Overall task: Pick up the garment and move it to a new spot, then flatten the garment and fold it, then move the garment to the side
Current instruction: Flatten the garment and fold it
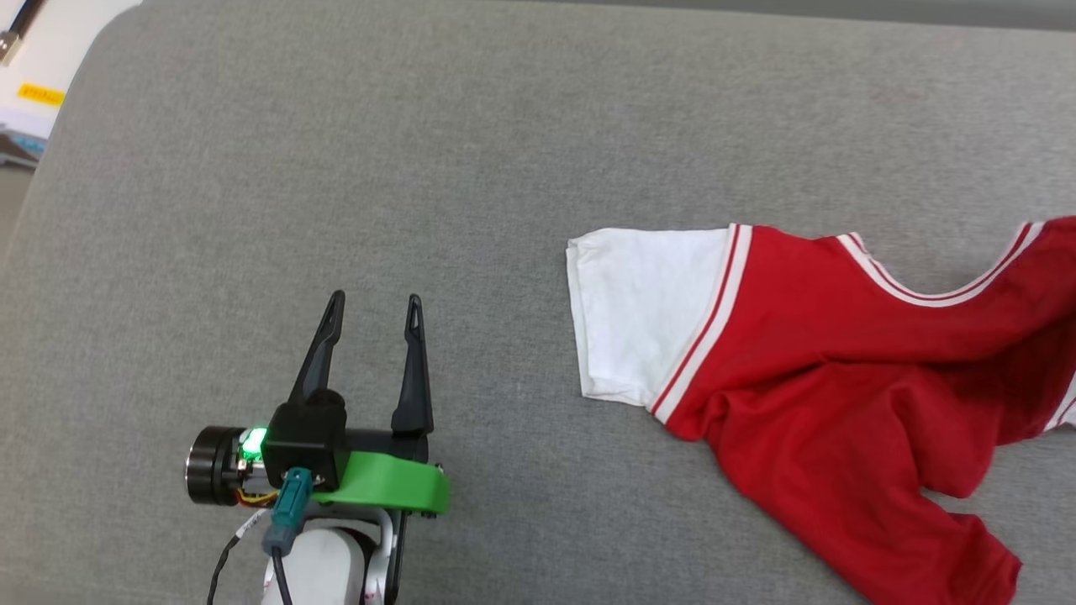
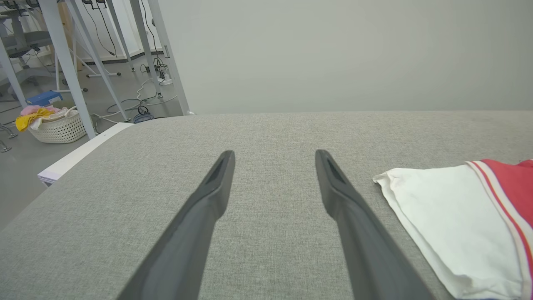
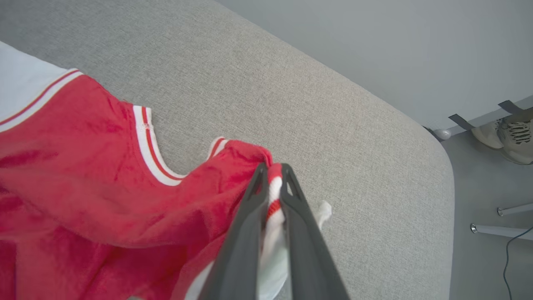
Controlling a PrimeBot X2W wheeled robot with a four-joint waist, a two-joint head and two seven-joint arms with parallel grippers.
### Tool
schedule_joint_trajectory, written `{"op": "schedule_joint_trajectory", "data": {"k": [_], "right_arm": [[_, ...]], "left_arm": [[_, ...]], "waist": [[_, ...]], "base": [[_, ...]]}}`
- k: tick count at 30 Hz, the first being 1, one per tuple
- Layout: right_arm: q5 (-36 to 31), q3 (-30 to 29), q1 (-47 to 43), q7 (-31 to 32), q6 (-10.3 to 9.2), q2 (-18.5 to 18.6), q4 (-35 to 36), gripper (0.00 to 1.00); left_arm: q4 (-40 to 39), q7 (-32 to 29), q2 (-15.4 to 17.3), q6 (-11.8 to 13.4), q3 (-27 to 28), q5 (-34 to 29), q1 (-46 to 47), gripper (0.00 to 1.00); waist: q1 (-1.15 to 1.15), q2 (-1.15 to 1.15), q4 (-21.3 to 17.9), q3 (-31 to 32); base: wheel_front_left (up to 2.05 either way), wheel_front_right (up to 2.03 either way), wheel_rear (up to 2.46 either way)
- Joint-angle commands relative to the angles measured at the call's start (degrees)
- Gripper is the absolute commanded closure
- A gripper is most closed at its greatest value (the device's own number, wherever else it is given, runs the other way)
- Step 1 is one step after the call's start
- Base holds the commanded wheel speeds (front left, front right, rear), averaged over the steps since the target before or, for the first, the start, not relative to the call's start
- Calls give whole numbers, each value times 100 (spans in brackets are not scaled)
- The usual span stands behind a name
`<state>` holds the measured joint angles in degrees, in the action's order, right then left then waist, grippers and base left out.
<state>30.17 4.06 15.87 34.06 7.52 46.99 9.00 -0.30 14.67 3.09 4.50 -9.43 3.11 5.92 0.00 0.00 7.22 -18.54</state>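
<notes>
Your left tool (image 1: 375,297) sits at the lower left of the head view, fingers apart and holding nothing, over the grey table (image 1: 420,126). The garment (image 1: 841,336) lies crumpled at the right of that view and runs off the right edge. Its white sleeve (image 1: 647,311) is spread flat toward the centre, well apart from the left tool. In the right wrist view, your right tool (image 3: 274,166) is clamped at centre frame on a bunch of red cloth with red-and-white trim, near the table's rounded corner.
</notes>
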Motion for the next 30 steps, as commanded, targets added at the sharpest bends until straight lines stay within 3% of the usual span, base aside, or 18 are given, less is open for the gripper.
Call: {"op": "schedule_joint_trajectory", "data": {"k": [1, 4, 9, 13, 20, 21, 22, 23, 24, 25, 27, 30], "right_arm": [[14, 180, 355, 15, -3, -4, -212, 100], [3, 711, 989, 17, -3, -48, -723, 100], [40, 1745, 1963, -67, -3, -442, -1677, 100], [244, 2509, 2359, -84, -3, -735, -2450, 100], [597, 3360, 2657, -505, -3, -791, -3274, 100], [606, 3430, 2694, -659, -3, -753, -3326, 88], [600, 3467, 2720, -821, -3, -713, -3352, 51], [604, 3486, 2731, -1044, -3, -678, -3375, 0], [620, 3480, 2720, -1221, -3, -668, -3368, 0], [569, 3357, 2607, -1913, -3, -628, -3255, 0], [433, 3003, 2387, -2541, -3, -671, -3119, 0], [100, 2466, 2062, -3183, -3, -848, -2949, 0]], "left_arm": [[-16, 33, -20, 46, -32, 61, 148, 0], [-17, 33, -20, 75, -88, 107, 263, 0], [-9, 33, -21, 118, -173, 173, 420, 0], [0, 33, -21, 163, -218, 207, 473, 0], [44, 33, -21, 227, -198, 224, 437, 0], [52, 33, -21, 222, -185, 211, 418, 0], [59, 33, -21, 211, -177, 195, 405, 0], [71, 33, -21, 196, -161, 173, 392, 0], [76, 33, -21, 186, -140, 155, 379, 0], [79, 33, -19, 155, -38, 97, 321, 0], [33, 33, 12, 116, 54, 38, 259, 0], [11, 33, 61, 75, 150, -2, 183, 0]], "waist": [[0, 0, 276, -324], [0, 0, 378, -470], [0, 0, 491, -625], [0, 0, 526, -662], [0, 0, 471, -552], [0, 0, 450, -506], [0, 0, 436, -469], [0, 0, 413, -406], [0, 0, 392, -357], [0, 0, 289, -155], [0, 0, 175, 28], [0, 0, 30, 200]], "base": [[0, 0, 0], [0, 0, 0], [0, 0, 0], [0, 0, 0], [0, 0, 0], [0, 0, 0], [0, 0, 0], [0, 0, 0], [0, 0, 0], [0, 0, 0], [0, 0, 0], [0, 0, 0]]}}
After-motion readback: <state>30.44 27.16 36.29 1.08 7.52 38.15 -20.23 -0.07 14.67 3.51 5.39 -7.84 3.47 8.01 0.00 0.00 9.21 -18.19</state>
